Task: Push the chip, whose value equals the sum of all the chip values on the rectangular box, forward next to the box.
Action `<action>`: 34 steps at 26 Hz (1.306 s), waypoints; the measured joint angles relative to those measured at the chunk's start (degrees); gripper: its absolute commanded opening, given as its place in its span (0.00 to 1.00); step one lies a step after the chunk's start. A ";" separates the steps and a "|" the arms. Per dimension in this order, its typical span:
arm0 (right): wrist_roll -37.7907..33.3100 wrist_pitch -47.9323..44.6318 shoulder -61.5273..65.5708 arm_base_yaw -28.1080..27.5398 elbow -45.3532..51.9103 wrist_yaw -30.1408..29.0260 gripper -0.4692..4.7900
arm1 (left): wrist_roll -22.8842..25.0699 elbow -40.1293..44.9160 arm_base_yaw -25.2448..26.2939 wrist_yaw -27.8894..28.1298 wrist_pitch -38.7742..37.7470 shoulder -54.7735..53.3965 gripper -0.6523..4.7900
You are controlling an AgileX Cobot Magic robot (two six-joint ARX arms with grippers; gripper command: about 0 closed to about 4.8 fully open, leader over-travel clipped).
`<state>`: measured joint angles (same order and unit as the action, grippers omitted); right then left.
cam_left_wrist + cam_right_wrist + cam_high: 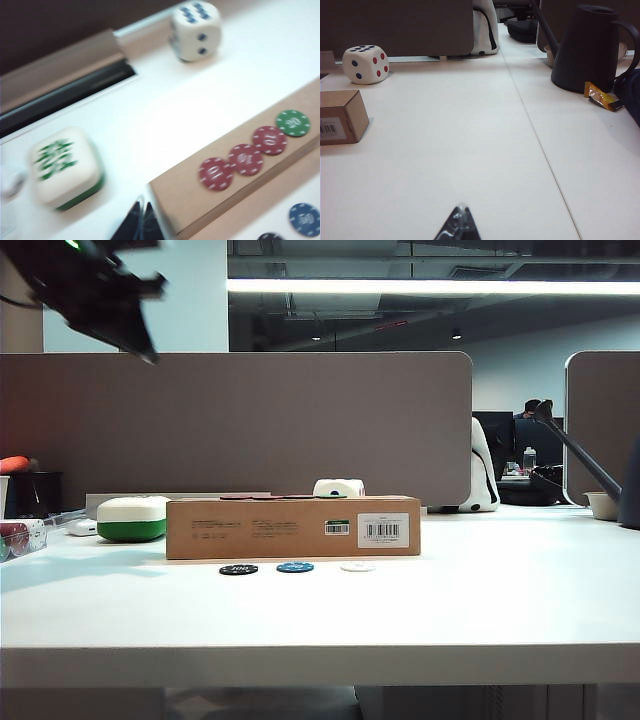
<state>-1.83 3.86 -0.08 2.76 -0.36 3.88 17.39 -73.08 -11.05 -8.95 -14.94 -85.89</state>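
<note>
Blue chip (295,567) lies toward the desk's front edge from the rectangular box (293,527), nearer the raised left gripper (140,222) than the right gripper (459,225); both jaws read pressed together.

The left gripper (139,222) is up high, its dark fingertips pressed together into one point. Right gripper (458,226) sits lower, looks pinched closed too.

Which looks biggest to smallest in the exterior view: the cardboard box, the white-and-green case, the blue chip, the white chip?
1. Cardboard box, by far the widest.
2. White-and-green case, though it sits slightly farther back, so it may be undersized here.
3. Blue chip and white chip: they look alike, so no ranking.
</note>
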 measured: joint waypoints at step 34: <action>0.00 0.07 -0.02 0.00 0.00 0.04 0.09 | 0.83 -1.77 -10.82 -5.33 -10.60 -10.40 0.11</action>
<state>-1.83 3.92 -0.10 2.76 -0.36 3.92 18.22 -74.85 -21.87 -14.28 -25.54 -96.29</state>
